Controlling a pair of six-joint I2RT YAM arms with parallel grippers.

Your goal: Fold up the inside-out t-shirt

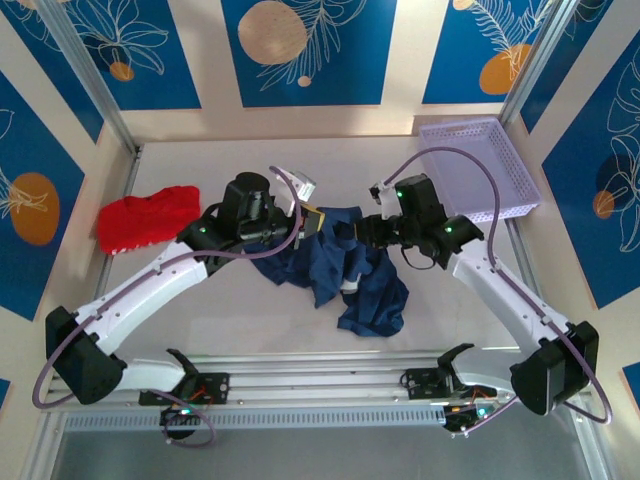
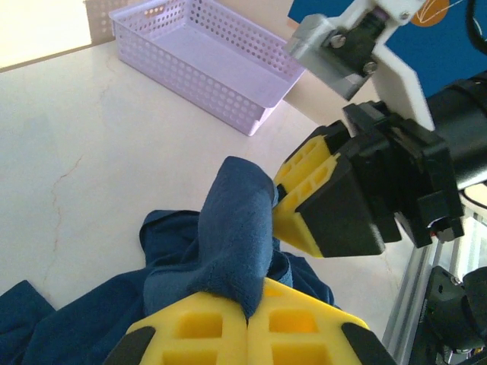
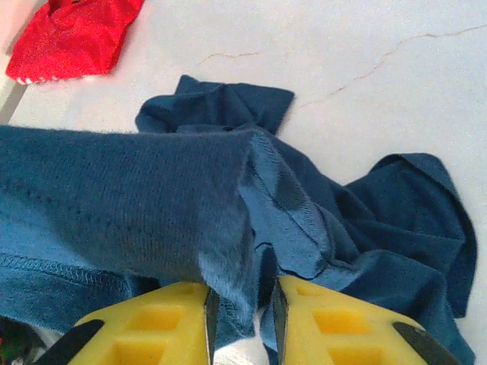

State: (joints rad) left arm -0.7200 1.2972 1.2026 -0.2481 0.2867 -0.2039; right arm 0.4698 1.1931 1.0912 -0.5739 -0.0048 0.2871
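- The inside-out t-shirt [image 1: 352, 282] lies crumpled in the middle of the worktop [image 1: 250, 315], between the two arms. One part of it is lifted off the surface towards the grippers, while the rest trails down in a heap nearer the arm bases.
- The left gripper [image 2: 247, 323] is clamped tight on a raised fold of the navy cloth. Its yellow pads meet with the fabric squeezed between them, so the fold stands up as a ridge, probably to anchor the shirt while the other arm works on it.
- The right gripper [image 3: 242, 319] faces the left one closely, at the far end of the same ridge. Its jaws stand a narrow way apart with a stitched hem hanging between them, and a pale sliver shows beside the cloth, so this looks like a loose fit, not a firm pinch.
- Both grippers meet on one strip of cloth, which suggests they are hunting for a hem or edge to spread from. No flat layout is visible, so I judge the folding to be at an early stage.
- A red garment [image 1: 145, 220] lies well apart at the left, and a lavender basket [image 1: 485, 165] sits at the far right. Neither touches the shirt.
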